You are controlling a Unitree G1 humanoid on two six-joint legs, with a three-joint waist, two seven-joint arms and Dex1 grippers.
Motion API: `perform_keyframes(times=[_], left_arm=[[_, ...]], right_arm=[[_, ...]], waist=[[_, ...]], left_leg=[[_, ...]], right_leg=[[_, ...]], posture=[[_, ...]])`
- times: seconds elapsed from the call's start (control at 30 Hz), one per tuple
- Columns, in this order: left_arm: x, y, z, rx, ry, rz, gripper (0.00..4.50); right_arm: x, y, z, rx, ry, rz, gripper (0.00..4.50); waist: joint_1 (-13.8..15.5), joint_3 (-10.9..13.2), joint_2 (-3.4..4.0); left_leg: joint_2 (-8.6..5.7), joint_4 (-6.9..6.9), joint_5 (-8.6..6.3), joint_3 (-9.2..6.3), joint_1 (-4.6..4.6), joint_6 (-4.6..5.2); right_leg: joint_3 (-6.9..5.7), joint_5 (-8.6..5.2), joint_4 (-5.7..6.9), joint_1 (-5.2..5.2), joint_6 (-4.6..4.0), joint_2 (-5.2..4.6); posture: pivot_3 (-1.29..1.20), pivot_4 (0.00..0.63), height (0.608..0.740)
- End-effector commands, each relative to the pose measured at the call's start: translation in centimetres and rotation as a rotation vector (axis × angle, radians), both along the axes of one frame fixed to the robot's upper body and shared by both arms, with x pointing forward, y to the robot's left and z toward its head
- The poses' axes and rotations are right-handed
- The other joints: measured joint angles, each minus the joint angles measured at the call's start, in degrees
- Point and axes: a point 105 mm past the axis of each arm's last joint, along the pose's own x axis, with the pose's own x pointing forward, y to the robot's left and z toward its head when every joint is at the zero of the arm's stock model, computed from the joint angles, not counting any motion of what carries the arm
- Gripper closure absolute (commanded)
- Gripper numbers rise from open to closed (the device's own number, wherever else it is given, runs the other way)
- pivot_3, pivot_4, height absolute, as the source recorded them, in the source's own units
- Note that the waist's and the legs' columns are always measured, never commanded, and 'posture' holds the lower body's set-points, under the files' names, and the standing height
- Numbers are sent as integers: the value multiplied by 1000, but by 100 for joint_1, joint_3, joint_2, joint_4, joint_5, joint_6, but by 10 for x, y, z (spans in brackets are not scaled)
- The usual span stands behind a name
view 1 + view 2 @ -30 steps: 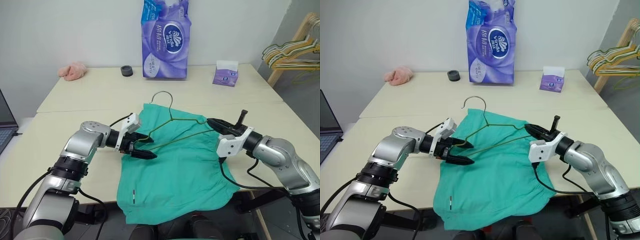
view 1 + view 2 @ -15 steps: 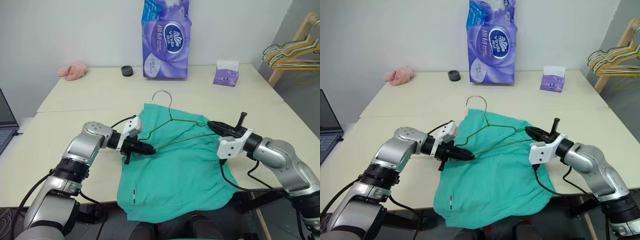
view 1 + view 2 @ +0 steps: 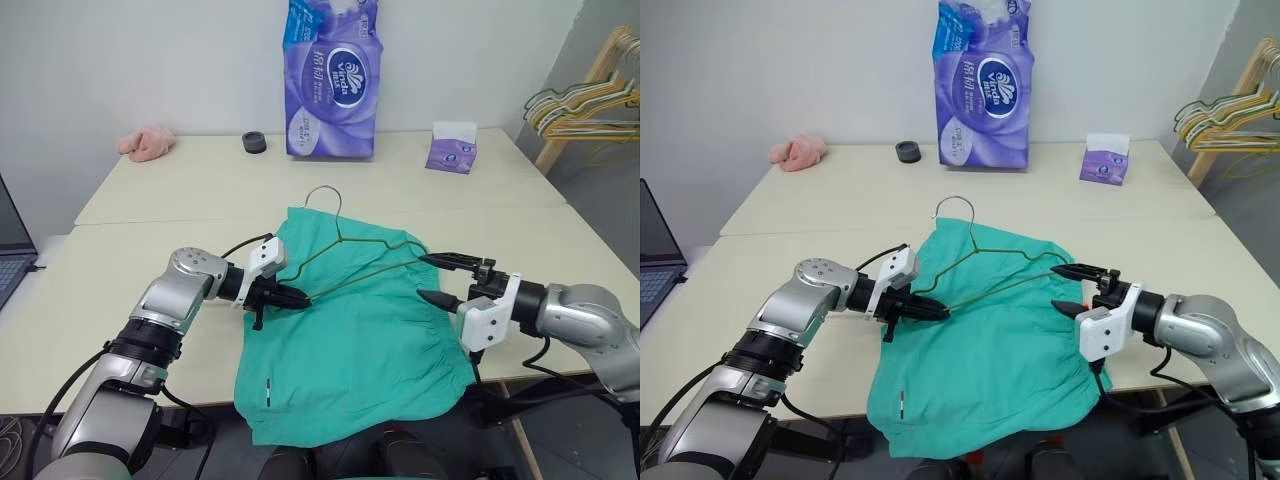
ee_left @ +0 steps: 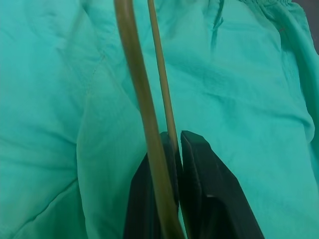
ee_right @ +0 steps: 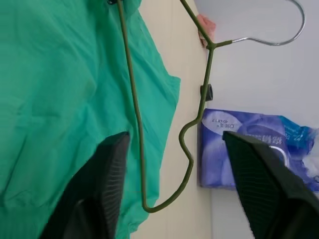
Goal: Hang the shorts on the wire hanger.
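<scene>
The pale desk carries everything here, and the largest thing on it is the teal-green shorts, spread flat near the front edge with the lower hem drooping over it. Held above the upper part of the shorts is the wire hanger, its hook pointing toward the back of the desk and its far corner just past the fabric's right edge. The left gripper has its fingers pressed together on the hanger's left end, pinching the thin wire, as the left wrist view confirms. The right gripper hangs beside the hanger's right corner with its fingers spread wide, gripping nothing. Judging by this, the step in hand is handing the hanger to the left side alone, so the right is free for the cloth. The next move likely calls for the right gripper to take a leg or waistband edge of the shorts and feed it through the hanger's triangle while the left keeps the wire steady and lifted.
</scene>
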Motion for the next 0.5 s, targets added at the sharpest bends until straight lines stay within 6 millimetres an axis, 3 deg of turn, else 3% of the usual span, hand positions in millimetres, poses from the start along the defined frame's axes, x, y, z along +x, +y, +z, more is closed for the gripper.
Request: perform_keyframes(times=[0.03,0.1,0.27,0.5], left_arm=[[2,-5,14,25,-134,-68,4500],[0,-5,15,86,-217,-135,4500],[-7,-11,22,160,-347,-265,4500],[-14,-27,31,149,-406,-325,4500]], right_arm=[[1,-11,8,160,241,-152,381],[4,-13,15,245,350,-224,381],[3,-15,18,272,546,-323,381],[-12,-3,3,186,745,-326,381]], waist=[[6,0,0],[2,0,1],[10,-1,2],[16,-1,2]], left_leg=[[1,0,0,-2,0,0],[2,2,0,-2,-1,0],[3,5,0,-1,5,0],[3,4,0,-2,-2,0]], right_leg=[[-1,0,1,1,0,0],[1,0,5,-1,-1,-1],[1,1,12,0,-3,-3],[-3,0,3,-2,-1,-3]], posture=[[-134,66,740],[-134,66,740],[-135,65,740],[-130,62,740]])
